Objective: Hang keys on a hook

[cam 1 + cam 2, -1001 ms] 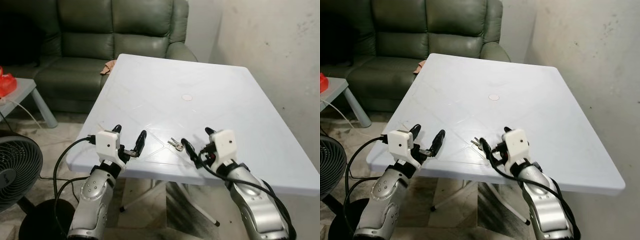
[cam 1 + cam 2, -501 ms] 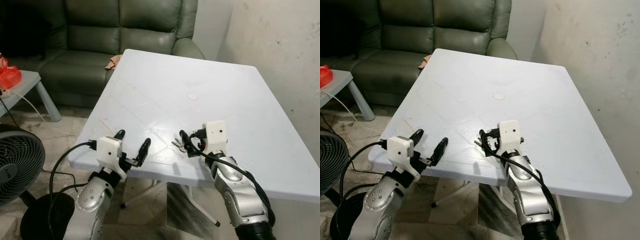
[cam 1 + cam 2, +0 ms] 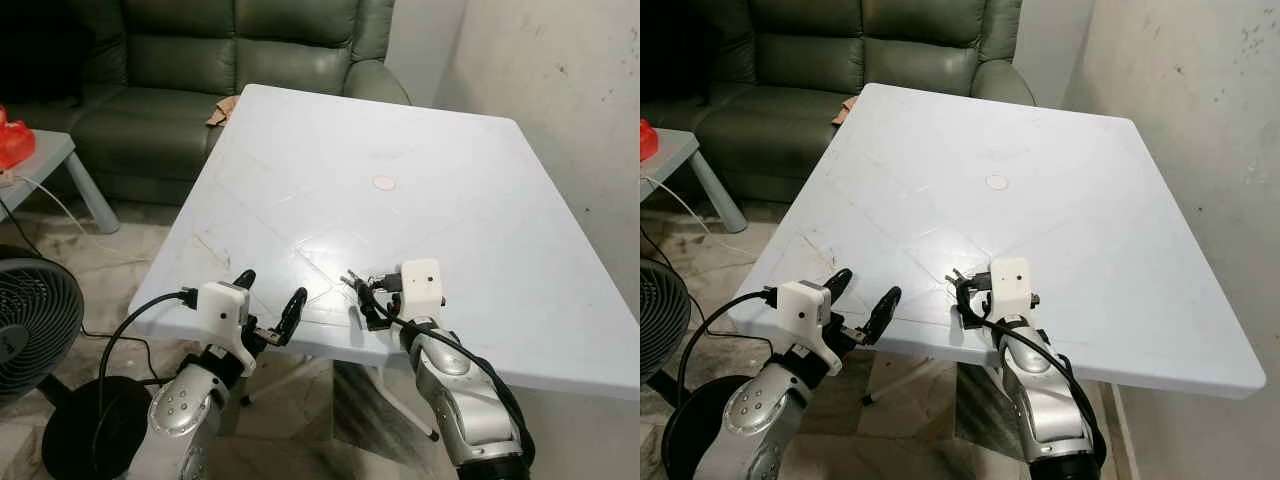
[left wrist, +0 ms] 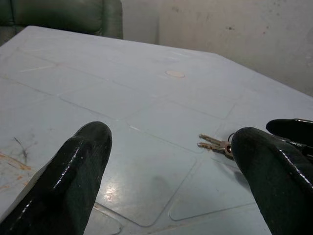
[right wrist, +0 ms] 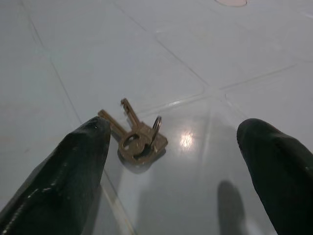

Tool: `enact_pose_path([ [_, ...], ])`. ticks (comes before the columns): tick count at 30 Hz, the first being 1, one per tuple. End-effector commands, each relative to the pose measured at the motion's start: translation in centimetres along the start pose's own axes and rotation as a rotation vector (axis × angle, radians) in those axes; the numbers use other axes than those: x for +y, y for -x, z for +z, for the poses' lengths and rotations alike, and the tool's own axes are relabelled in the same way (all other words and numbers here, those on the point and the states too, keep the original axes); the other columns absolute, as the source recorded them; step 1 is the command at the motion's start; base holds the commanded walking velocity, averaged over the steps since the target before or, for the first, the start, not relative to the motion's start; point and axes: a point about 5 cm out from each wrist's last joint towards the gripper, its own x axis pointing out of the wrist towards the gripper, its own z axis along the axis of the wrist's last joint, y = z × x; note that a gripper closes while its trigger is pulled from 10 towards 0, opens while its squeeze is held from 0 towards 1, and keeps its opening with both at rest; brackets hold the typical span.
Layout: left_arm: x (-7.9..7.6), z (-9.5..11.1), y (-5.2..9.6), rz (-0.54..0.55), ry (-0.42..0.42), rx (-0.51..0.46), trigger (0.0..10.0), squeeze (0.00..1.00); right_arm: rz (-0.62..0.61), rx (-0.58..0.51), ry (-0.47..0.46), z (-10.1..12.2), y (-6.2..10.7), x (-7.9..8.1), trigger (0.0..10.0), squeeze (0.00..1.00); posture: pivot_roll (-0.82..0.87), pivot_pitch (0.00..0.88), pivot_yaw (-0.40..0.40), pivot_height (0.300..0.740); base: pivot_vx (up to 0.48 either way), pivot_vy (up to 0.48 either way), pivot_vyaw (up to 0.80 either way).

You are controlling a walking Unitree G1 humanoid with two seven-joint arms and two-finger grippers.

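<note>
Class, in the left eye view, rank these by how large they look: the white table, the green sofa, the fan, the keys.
1. white table
2. green sofa, cut off by the frame
3. fan, nearer the camera and cut off, so unsure against the sofa
4. keys

Keys (image 5: 138, 141) lie on the surface (image 3: 470, 190) near its front edge (sofa (image 3: 200, 60) behind, fan (image 3: 35, 325) left).

No words or nos. to read anywhere. The keys (image 5: 139, 141) and table (image 3: 470, 180) have no labels.
</note>
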Motion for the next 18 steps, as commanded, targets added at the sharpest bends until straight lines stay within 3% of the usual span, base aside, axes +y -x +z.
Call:
enact_pose_path([
  [1,-0.4,0.3,0.1,-0.014,-0.009,-0.002,10.0,0.00,0.001,0.008,0.002,-0.1,0.1,0.3,3.1,0.00,0.11,0.105,-0.075,0.740,0.000,0.000,0.00],
  [2,-0.4,0.3,0.1,-0.014,-0.009,-0.001,10.0,0.00,0.002,0.008,0.000,-0.1,0.1,0.4,3.1,0.00,0.11,0.105,-0.075,0.740,0.000,0.000,0.00],
  [3,-0.4,0.3,0.2,-0.014,-0.009,-0.001,10.0,0.00,0.001,0.007,-0.002,-0.1,0.1,0.5,1.9,0.00,0.11,0.108,-0.074,0.740,0.000,0.000,0.00],
  [7,-0.4,0.3,0.3,-0.011,-0.008,0.003,10.0,0.00,0.008,0.007,-0.015,-0.2,0.1,0.8,1.7,0.00,0.11,0.112,-0.077,0.740,0.000,0.000,0.00],
  [8,-0.5,0.3,0.3,-0.010,-0.007,0.005,10.0,0.00,0.009,0.006,-0.017,-0.2,0.1,0.9,6.5,0.00,0.11,0.116,-0.078,0.740,0.000,0.000,0.00],
  [10,-0.5,0.3,0.3,-0.009,-0.007,0.007,10.0,0.00,0.009,0.006,-0.019,-0.2,0.1,1.0,6.5,0.00,0.11,0.116,-0.078,0.740,0.000,0.000,0.00],
  [11,-0.6,0.3,0.4,-0.008,-0.005,0.008,10.0,0.00,0.007,0.004,-0.023,-0.1,-0.1,1.2,10.0,0.00,0.11,0.120,-0.080,0.740,0.000,0.000,0.00],
  [14,-0.7,0.3,0.4,-0.007,-0.003,0.010,10.0,0.00,-0.006,-0.009,-0.027,0.0,-0.2,1.4,10.0,0.00,0.11,0.119,-0.078,0.740,0.000,0.000,0.00],
  [15,-0.8,0.3,0.4,-0.007,-0.002,0.010,10.0,0.00,-0.008,-0.013,-0.033,0.1,-0.2,1.5,9.0,0.00,0.11,0.119,-0.078,0.740,0.000,0.000,0.00],
  [18,-0.9,0.3,0.4,-0.007,-0.001,0.012,10.0,0.00,-0.014,-0.018,-0.040,0.3,-0.4,1.6,8.9,0.00,0.12,0.113,-0.079,0.740,0.000,0.000,0.00],
])
